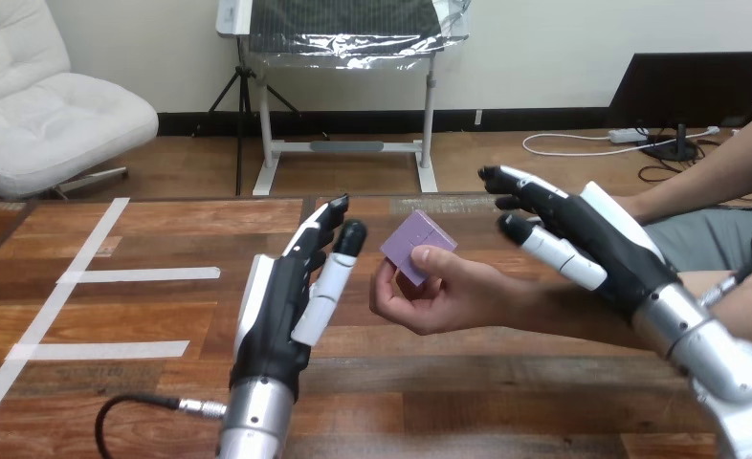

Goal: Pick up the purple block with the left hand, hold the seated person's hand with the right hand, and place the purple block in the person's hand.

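Observation:
The purple block [416, 243] rests in the person's hand [439, 296], which reaches in from the right over the table's middle and curls its thumb and fingers round the block. My left hand [286, 296] stands just left of that hand, open with fingers straight, apart from the block. My right hand [583, 239] hovers above the person's forearm, open, its fingers pointing left and not closed round the wrist.
The wooden table [162, 344] carries white tape lines [114, 277] on its left part. The person's other arm [717, 172] shows at the upper right edge.

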Controlling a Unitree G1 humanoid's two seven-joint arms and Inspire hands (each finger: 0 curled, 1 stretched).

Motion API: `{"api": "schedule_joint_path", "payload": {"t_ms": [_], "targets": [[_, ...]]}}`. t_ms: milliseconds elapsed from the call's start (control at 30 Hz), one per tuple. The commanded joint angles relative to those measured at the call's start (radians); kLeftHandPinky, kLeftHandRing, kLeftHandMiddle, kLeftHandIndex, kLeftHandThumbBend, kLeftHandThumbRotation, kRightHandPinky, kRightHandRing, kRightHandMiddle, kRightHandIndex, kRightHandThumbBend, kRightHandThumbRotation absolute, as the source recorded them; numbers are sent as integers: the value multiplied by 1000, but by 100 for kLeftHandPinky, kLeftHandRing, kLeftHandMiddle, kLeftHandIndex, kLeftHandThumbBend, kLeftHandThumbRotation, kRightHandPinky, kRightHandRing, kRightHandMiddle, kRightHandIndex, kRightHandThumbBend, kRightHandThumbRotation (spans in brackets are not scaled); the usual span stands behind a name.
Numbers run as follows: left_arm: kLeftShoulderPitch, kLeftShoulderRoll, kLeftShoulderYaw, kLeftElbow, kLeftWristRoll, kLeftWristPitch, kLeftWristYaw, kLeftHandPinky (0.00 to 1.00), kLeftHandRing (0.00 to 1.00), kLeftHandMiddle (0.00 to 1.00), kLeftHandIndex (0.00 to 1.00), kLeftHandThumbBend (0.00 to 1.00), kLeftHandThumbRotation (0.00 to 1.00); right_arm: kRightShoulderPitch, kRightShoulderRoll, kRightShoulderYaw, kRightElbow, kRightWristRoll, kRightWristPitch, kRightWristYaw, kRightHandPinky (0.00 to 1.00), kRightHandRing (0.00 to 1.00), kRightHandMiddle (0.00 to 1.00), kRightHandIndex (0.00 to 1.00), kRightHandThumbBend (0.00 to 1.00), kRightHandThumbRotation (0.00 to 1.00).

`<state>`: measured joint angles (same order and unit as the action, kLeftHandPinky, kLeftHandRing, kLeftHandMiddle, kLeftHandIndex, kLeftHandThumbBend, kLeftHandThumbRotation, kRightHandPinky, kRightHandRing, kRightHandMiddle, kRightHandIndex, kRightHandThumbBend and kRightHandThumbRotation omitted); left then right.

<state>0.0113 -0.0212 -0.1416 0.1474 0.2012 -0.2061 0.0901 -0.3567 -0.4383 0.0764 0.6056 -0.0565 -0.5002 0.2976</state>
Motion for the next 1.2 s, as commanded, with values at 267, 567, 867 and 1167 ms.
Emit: {"api": "schedule_joint_path", "payload": {"t_ms": [267,567,867,1167], "targets": [[84,-21,0,-158,-86,-101,-28,92,92,89,87,74,100,72,158,-79,-91,233,-32,55,76,86,89,90,94,100],[177,-28,5,-251,-135,-150,-42,86,87,87,85,79,100,184,232,-89,-268,356,-21,88,76,84,86,88,94,100],[265,-27,15,-348,-232,-175,-75,83,84,84,84,75,100,303,286,-72,-448,430,27,102,75,82,85,86,97,100],[347,2,35,-426,-278,-186,-88,81,83,83,83,76,100,398,305,-52,-562,485,35,155,76,82,85,86,99,100]]}}
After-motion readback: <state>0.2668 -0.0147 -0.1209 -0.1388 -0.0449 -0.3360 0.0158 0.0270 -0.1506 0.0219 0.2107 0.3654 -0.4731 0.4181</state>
